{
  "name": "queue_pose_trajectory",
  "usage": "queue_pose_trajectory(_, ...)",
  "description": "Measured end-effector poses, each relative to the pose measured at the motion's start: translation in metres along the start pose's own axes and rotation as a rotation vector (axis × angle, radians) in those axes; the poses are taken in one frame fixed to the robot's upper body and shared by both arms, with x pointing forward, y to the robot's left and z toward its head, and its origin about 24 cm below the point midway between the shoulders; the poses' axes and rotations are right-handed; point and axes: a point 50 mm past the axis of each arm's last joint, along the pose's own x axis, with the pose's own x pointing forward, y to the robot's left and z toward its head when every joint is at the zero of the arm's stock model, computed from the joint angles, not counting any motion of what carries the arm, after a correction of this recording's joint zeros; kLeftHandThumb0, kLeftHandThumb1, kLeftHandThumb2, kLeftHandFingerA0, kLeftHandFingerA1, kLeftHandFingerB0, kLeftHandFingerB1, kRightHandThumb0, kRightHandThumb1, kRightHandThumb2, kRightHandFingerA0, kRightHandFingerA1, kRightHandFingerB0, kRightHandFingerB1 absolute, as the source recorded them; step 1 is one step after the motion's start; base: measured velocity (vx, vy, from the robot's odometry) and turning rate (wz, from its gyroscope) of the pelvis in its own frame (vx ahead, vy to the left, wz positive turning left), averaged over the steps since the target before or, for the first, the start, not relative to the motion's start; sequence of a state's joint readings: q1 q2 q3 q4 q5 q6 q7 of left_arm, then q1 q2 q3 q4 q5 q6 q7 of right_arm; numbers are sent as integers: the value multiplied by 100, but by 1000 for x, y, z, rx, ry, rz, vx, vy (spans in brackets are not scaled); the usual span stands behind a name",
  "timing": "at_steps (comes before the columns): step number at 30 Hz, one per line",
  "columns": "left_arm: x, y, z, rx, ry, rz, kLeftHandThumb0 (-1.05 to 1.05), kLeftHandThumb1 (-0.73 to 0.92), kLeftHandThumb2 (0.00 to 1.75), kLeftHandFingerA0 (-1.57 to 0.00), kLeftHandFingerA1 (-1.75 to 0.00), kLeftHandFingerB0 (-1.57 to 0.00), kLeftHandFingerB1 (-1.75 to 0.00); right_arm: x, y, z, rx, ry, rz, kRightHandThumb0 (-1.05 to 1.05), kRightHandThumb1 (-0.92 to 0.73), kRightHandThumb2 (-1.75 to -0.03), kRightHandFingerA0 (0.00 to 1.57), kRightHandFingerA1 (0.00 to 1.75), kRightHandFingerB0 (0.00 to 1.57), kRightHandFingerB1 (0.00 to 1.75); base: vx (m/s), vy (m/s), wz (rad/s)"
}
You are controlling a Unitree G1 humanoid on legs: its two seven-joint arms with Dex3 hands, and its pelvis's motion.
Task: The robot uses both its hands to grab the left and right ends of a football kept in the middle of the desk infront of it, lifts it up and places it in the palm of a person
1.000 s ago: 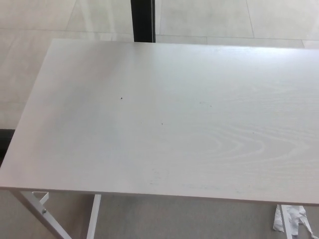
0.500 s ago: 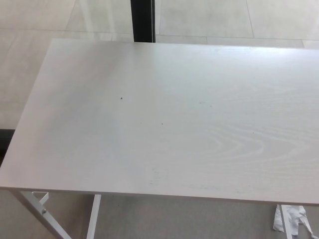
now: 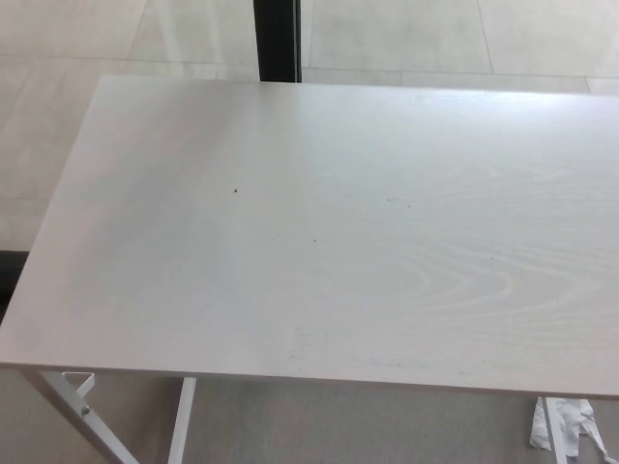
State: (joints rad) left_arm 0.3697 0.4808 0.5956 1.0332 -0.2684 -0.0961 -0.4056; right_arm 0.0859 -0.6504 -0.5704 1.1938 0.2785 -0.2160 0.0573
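A white wood-grain desk fills most of the head view. No football shows on it or anywhere in the picture. Neither of my hands shows, and no arm enters from either side. No person or person's hand is in view.
The desk's white metal legs show under its near edge at the lower left. A crumpled white scrap lies on the floor at the lower right. A black post stands behind the far edge, on pale floor tiles.
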Motion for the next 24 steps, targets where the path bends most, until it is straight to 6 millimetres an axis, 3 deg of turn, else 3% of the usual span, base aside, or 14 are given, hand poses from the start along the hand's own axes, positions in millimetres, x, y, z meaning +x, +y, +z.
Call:
queue_pose_trajectory(1, 0, 0, 0, -3, -1, -4, -73, 44, 83, -29, -58, -22, -48, 0, -1, 0, -2, 1, 1, -67, -62, -59, 52, 47, 19, 33, 0, 0, 0)
queue_pose_trajectory(2, 0, 0, 0, -6, -1, -6, -72, 58, 59, -30, -52, -25, -38, 0, -1, 0, -4, 2, 3, -69, -62, -59, 48, 46, 17, 33, 0, 0, 0)
queue_pose_trajectory(6, 0, -1, -1, -17, -2, -18, -74, 60, 58, -26, -52, -24, -38, 1, -1, 2, -24, 6, 23, -78, -68, -62, 33, 40, 11, 29, 0, 0, 0)
queue_pose_trajectory(7, 0, -1, -1, -19, -3, -22, -71, 59, 58, -25, -51, -22, -38, 1, -1, 3, -39, 7, 35, -84, -55, -93, 25, 50, 5, 32, 0, 0, 0)
queue_pose_trajectory(8, -1, -1, -1, -22, -3, -24, -73, 59, 58, -21, -53, -19, -38, 1, -1, 2, -51, 10, 44, -84, -54, -93, 24, 50, 5, 32, 0, 0, 0)
queue_pose_trajectory(9, -1, 0, -1, -28, -4, -27, -73, 59, 58, -22, -51, -20, -38, 0, -1, 1, -61, 13, 54, -82, -69, -62, 25, 39, 8, 28, 0, 0, 0)
queue_pose_trajectory(13, -1, -1, -2, -39, -1, -40, -76, 46, 85, -28, -58, -15, -46, -1, 0, -2, -74, 23, 97, -81, -71, -62, 21, 40, 5, 27, 0, 0, 0)
queue_pose_trajectory(14, 0, -2, -1, -41, -1, -42, -76, 46, 86, -22, -57, -14, -47, -1, 0, -2, -76, 24, 106, -86, -57, -94, 19, 51, 3, 28, 0, 0, 0)
queue_pose_trajectory(15, 0, -2, -1, -40, -1, -46, -76, 46, 86, -22, -57, -14, -47, -1, 1, -2, -75, 25, 115, -86, -57, -94, 19, 51, 3, 28, 0, 0, 0)
queue_pose_trajectory(16, 0, -2, -1, -39, 0, -48, -71, 60, 58, -23, -49, -19, -36, -1, 1, -2, -75, 25, 118, -83, -55, -94, 20, 52, 2, 29, 0, 0, 0)
queue_pose_trajectory(19, 0, -3, -1, -37, 2, -59, -74, 47, 85, -27, -58, -15, -47, -1, 1, -2, -75, 26, 129, -83, -56, -93, 24, 51, 4, 33, 0, 0, 0)
queue_pose_trajectory(21, 0, -4, -1, -36, 5, -63, -74, 45, 84, -28, -58, -17, -47, -1, 1, -2, -75, 25, 128, -80, -53, -90, 32, 52, 7, 39, 0, 0, 0)
queue_pose_trajectory(22, 0, -4, -2, -38, 7, -64, -74, 45, 84, -31, -59, -18, -47, -1, 1, -2, -74, 25, 126, -75, -65, -60, 59, 52, 15, 32, 0, 0, 0)
queue_pose_trajectory(24, 0, -3, -2, -39, 7, -61, -72, 59, 58, -52, -50, -34, -37, 0, 1, 0, -64, 19, 114, -68, -62, -59, 55, 48, 23, 33, 0, 0, 0)
